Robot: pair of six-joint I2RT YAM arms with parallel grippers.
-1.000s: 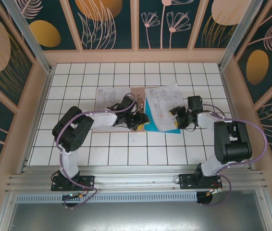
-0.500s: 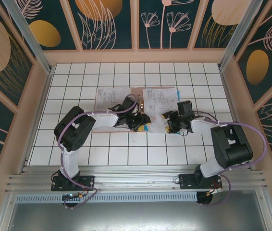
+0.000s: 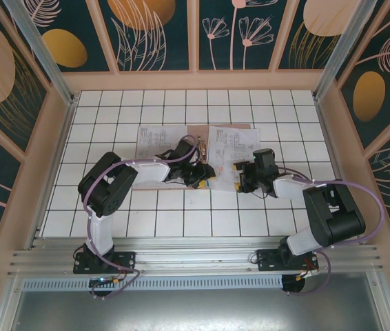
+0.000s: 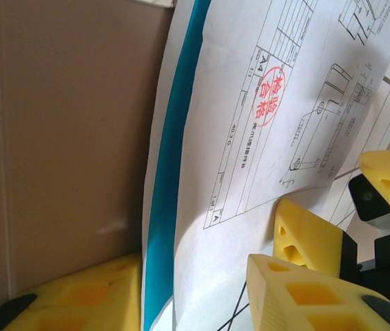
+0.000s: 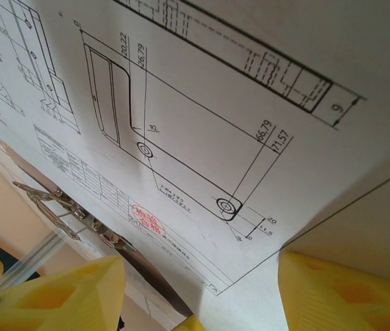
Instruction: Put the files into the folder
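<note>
The pinkish-brown folder (image 3: 193, 134) lies open on the tiled table, with a metal clip (image 5: 64, 210) at its fold. White printed files (image 3: 233, 145) rest on its right half, and more printed sheets (image 3: 155, 141) on its left half. In the left wrist view a cyan sheet (image 4: 171, 172) peeks out between the folder card (image 4: 57, 138) and the white files (image 4: 264, 83). My left gripper (image 3: 205, 178) is open at the stack's near left corner, with the sheet edges between its fingers (image 4: 78, 296). My right gripper (image 3: 238, 176) is open around the near corner of the top file (image 5: 216, 103).
Both grippers sit close together at the folder's near edge; a yellow finger of the right gripper (image 4: 309, 234) shows in the left wrist view. White tiled table (image 3: 181, 214) surrounds the folder, and wooden walls (image 3: 195, 79) frame it.
The right stack of files has slid left and straightened onto the folder's right half, now covering most of the cyan sheet. The right gripper moved left with it; the left gripper barely shifted.
</note>
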